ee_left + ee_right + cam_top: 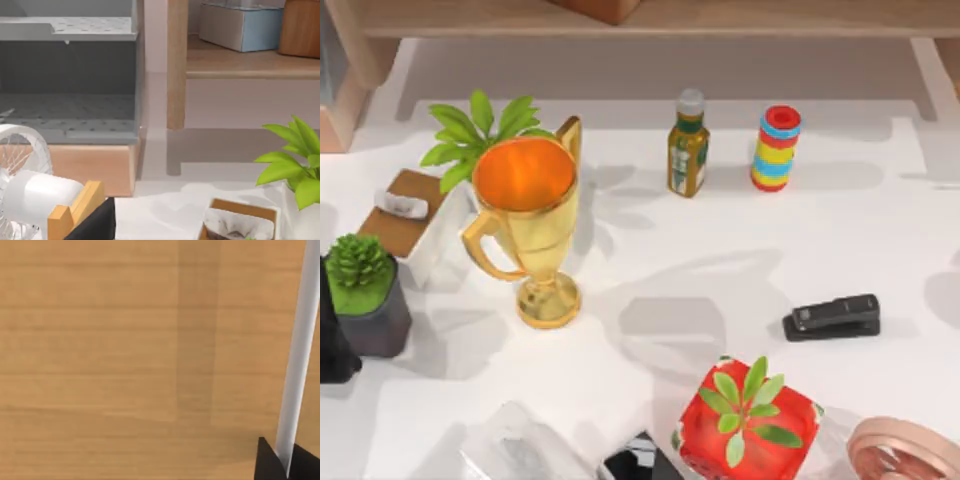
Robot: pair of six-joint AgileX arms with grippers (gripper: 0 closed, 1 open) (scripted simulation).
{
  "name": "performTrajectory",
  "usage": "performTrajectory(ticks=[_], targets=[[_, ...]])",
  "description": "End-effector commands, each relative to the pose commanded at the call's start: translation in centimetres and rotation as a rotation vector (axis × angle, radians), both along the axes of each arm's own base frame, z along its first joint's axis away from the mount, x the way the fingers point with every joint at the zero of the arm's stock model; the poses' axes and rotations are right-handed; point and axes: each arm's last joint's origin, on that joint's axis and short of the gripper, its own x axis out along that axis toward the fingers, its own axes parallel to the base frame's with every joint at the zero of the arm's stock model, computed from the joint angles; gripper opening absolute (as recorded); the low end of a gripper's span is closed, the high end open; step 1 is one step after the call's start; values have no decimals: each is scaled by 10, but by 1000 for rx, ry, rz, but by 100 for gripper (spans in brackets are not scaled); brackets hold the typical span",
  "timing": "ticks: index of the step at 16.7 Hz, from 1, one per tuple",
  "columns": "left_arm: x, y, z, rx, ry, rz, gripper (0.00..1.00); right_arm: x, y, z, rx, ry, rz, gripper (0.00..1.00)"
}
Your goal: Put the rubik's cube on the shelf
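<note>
Wooden shelf (650,18) cut off at top; right wrist view close on wood.

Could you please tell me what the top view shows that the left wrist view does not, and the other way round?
Top view alone: a gold trophy, a green bottle, a striped cylinder, a black stapler and a red planter on the white table.

Left wrist view alone: a white fan and a pale blue box on the shelf board.

Both: the wooden shelf, the grey perforated rack and the leafy green plant.
</note>
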Motion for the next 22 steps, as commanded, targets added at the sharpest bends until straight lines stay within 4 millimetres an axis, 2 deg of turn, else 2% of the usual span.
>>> performTrajectory(ticks=[4,11,14,18,22], targets=[[0,0,0,0,0,0,100,-33,2,-1,6,3,3,0],[0,0,0,0,0,0,100,-38,1,2,-3,-8,-2,0],[0,0,0,0,0,0,100,-58,-5,4,-14,-16,-19,0],[0,0,0,0,0,0,100,-88,0,1,-1,-4,-4,0],[0,0,0,0,0,0,100,-98,5,0,6,1,9,0]])
